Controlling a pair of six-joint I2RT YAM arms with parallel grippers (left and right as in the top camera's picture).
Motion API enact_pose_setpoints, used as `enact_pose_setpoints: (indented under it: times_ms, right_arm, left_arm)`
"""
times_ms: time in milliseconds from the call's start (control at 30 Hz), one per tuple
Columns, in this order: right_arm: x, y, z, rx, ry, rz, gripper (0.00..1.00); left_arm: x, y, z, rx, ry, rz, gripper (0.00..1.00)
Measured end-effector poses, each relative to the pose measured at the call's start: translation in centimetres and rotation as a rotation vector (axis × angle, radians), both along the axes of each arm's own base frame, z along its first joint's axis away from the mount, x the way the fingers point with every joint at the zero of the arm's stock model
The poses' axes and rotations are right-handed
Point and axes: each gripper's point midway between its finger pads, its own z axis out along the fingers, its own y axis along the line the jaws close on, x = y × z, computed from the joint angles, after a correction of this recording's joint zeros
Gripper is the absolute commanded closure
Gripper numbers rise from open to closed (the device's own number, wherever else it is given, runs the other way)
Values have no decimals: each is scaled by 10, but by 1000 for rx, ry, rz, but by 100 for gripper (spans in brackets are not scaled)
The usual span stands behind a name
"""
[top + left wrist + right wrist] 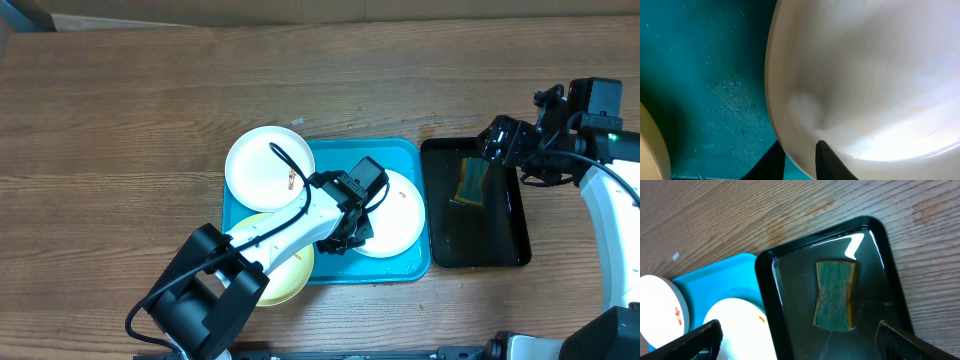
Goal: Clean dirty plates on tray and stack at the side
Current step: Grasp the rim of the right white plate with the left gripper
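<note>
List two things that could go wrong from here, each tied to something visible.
The left gripper seems to pinch only the rim of the white plate; lifted, the plate could tilt and slip onto the blue tray. The sponge lies in what looks like water in the black tray; the right gripper carrying it over could drip on the table.

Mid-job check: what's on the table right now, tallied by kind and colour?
white plates: 2
yellow-green plate: 1
cyan tray: 1
black tray: 1
sponge: 1
Total: 6

No legible text or labels anywhere.
</note>
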Motion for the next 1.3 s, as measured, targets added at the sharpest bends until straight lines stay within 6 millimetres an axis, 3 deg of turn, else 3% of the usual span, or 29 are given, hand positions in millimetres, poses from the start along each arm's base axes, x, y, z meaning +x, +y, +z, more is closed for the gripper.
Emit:
enact_pose_setpoints:
  times_ms: [300,400,433,633,833,1000,1300]
  right_arm:
    - [0,0,0,0,0,0,0]
    - [0,0,0,0,0,0,0]
    - [0,0,0,0,0,0,0]
    - [0,0,0,0,-1,0,0]
    - [0,0,0,0,0,0,0]
    - [0,0,0,0,0,-1,0]
    - [0,0,0,1,0,0,0]
  left_arm:
    - [-1,1,-8,13,14,1,83]
    - [-1,1,-8,14,14,7,96]
    - [0,2,-8,15,13,12,96]
    - [19,16,-3,20,-8,-19,96]
    - [45,48,4,55,-34,-48,96]
    - [62,62,11,65,-60,-80,76]
    - [63,61,15,69,-72,-180,64]
